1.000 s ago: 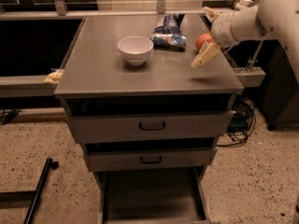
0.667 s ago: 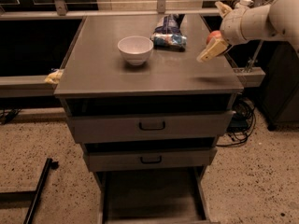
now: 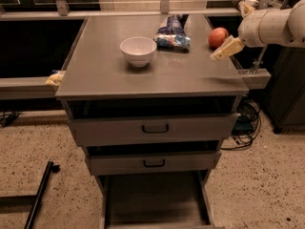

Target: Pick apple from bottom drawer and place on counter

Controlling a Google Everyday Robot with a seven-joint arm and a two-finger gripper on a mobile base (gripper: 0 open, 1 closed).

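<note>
There was the apple [image 3: 218, 36] resting on the counter [image 3: 152, 75], just up-left of the gripper [image 3: 227, 48]. The placing looked done, with the bottom drawer [image 3: 155, 202] open well below. The arm reached in from the right, wrist angled down-left (claw wide apart).

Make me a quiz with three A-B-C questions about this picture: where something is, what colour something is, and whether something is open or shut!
1. Where is the apple? A on the floor. B on the counter. C on the side shelf.
2. What colour is the bowl? A white. B blue. C black.
3. How is the bottom drawer? A pulled open. B shut. C taken away.
Answers: 1 B, it rests on the grey top, the gripper close beside it. 2 A, plainly white. 3 A, its floor shows.
</note>
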